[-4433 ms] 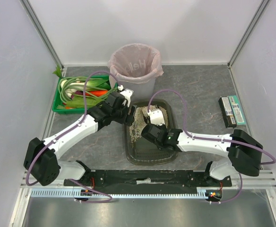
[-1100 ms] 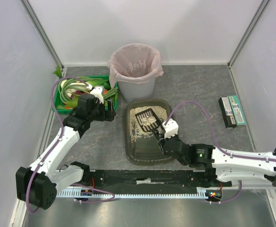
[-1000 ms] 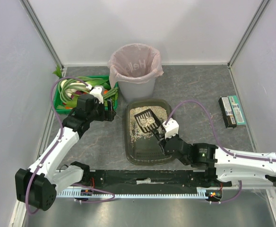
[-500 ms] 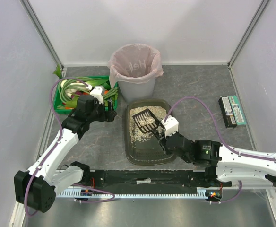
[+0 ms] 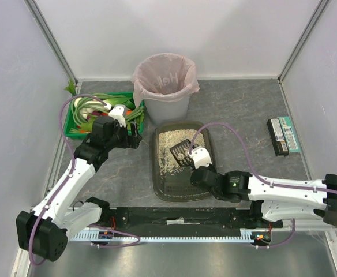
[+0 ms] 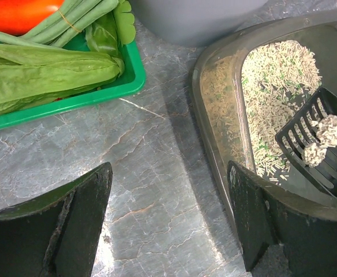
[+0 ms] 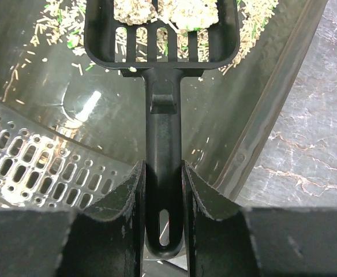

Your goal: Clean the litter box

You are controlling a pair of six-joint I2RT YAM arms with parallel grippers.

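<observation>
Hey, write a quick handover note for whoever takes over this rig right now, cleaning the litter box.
Right gripper: shut on the scoop handle.
Left gripper: open, empty, above the table between the green crate and the litter box.
Scoop head is within the litter box, with two clumps on it.
Done: clumps scooped up.
Left: probably carry them to the bin behind the box, tip them in, then check the litter for more.

Glossy plastic litter box (image 7: 53, 98), granular litter (image 6: 272, 75), matt black plastic scoop (image 7: 163, 150), marbled tabletop (image 6: 151, 173)
</observation>
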